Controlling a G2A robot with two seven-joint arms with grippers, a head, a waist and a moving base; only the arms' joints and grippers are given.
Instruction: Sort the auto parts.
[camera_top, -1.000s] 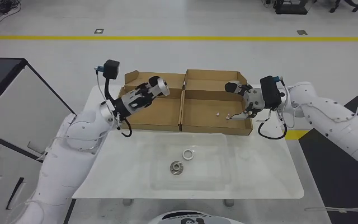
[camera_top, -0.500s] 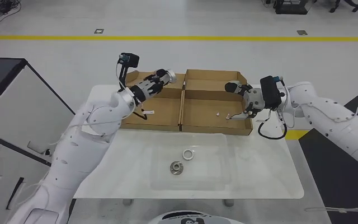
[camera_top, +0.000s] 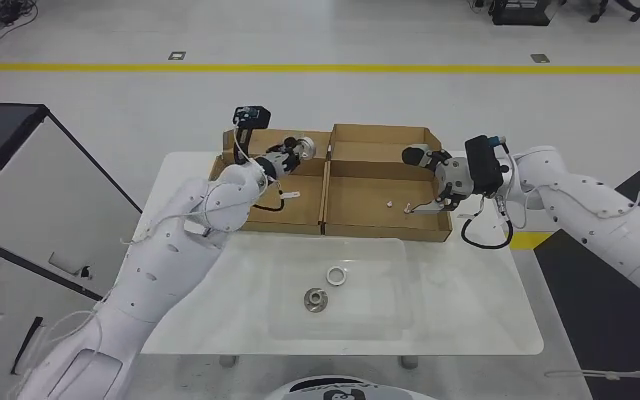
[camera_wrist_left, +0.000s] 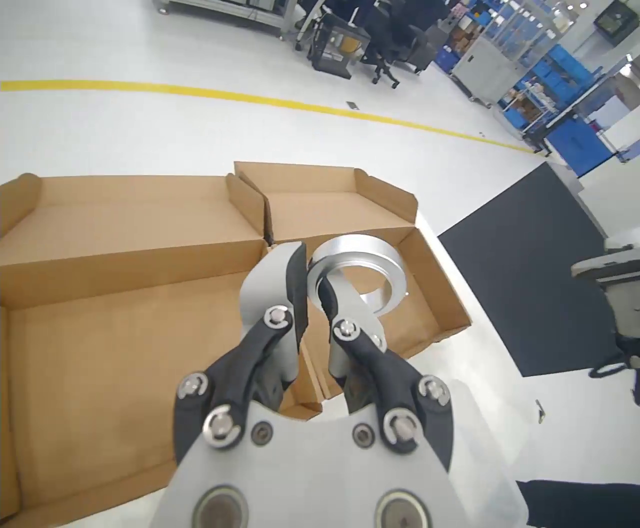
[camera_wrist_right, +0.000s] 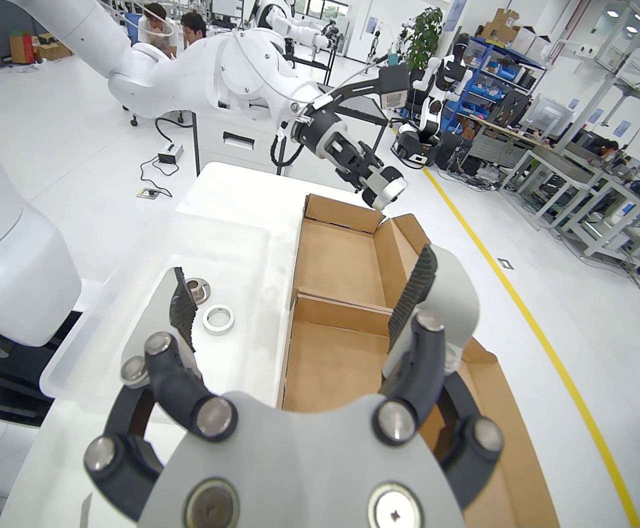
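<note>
White tabletop (camera_top: 480, 310) was occupied by two cardboard boxes (camera_top: 370, 210); a smooth silver ring (camera_wrist_left: 357, 246) was pinched by the left gripper (camera_wrist_left: 307, 280) above their adjoining walls, the right gripper (camera_wrist_right: 302, 262) being held open.

- shiny silver metal ring (camera_wrist_left: 360, 252), plain
- flat brown cardboard boxes (camera_top: 370, 215), plain
- white table (camera_top: 480, 320), clear frosted plastic tray (camera_top: 385, 300)
- small pale silver ring (camera_top: 337, 275), darker grey flanged metal part (camera_top: 317, 297)
- left gripper (camera_wrist_left: 310, 280): silver fingers, black pads
- right gripper (camera_wrist_right: 302, 262): whitish-silver fingers, black ribbed pads
- yellow floor line (camera_top: 320, 67) on pale grey floor
</note>
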